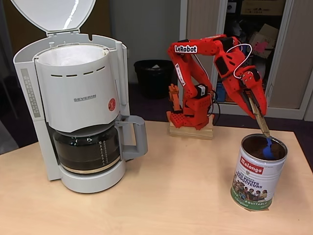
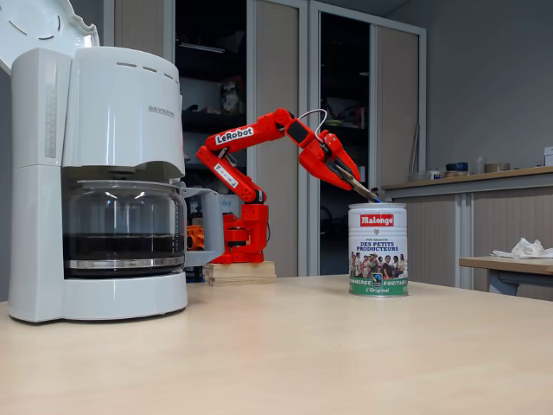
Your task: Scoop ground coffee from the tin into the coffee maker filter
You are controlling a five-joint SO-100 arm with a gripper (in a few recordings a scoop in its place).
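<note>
We find the red claw (image 1: 255, 100) pinching a wooden-handled blue scoop (image 1: 267, 148) inside the shiny cylindrical Malongo tin (image 1: 257, 177) on the bench; dig shallow, lift level toward the white Severin coffee maker (image 1: 78, 98)

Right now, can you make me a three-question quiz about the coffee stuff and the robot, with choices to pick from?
1. Where is the blue scoop?
A. inside the tin
B. on the table
C. in the coffee maker

2. What colour is the robot arm?
A. white
B. red
C. green

3. How is the coffee maker's lid?
A. shut
B. taken off and lying on the table
C. flipped up open

Answers:
1. A: the scoop's blue end dips into the open tin, held by its stick in the gripper.
2. B: the arm is red all over, with a white name tag.
3. C: the lid stands raised above the coffee maker, and the white filter shows at the top.
</note>
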